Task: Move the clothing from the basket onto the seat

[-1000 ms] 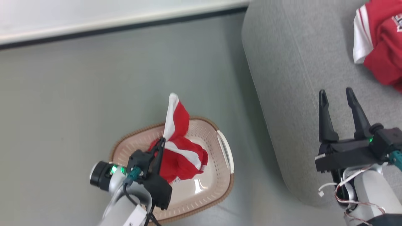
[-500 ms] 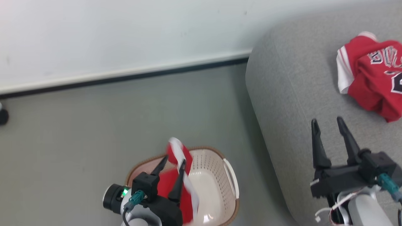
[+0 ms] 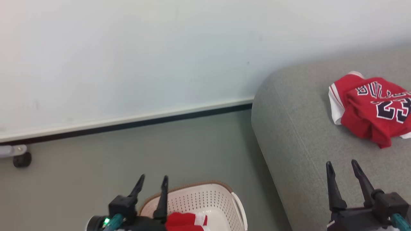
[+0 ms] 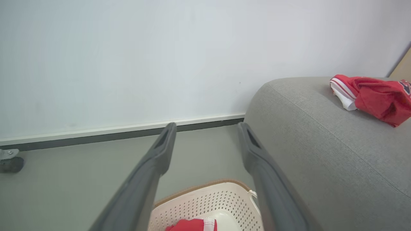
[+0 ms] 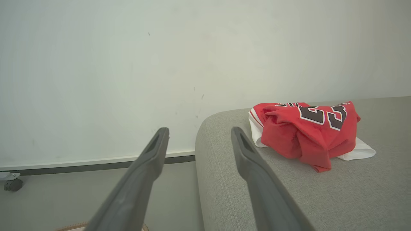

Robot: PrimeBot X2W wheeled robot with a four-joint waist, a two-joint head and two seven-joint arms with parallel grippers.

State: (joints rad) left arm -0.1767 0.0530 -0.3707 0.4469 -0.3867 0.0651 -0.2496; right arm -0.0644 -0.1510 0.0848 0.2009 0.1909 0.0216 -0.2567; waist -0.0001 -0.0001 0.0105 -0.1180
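A red jersey with dark numbers (image 3: 372, 110) (image 4: 377, 98) (image 5: 310, 131) lies crumpled on the grey seat (image 3: 298, 128) (image 4: 321, 138) (image 5: 353, 192). The cream basket (image 3: 208, 200) (image 4: 208, 205) stands on the floor left of the seat, with a red and white garment (image 3: 186, 221) (image 4: 192, 225) lying inside it. My left gripper (image 3: 153, 178) (image 4: 207, 128) is open and empty, above the basket. My right gripper (image 3: 342, 165) (image 5: 199, 134) is open and empty over the seat's near edge, short of the jersey.
A white wall with a dark baseboard (image 3: 128, 123) runs behind the grey floor (image 3: 128, 154). A small caster wheel (image 3: 21, 159) (image 4: 9, 163) (image 5: 11, 184) stands at the far left by the wall.
My left gripper opened and the red garment it held dropped back into the basket. The head view tilted up, so wall and seat show more.
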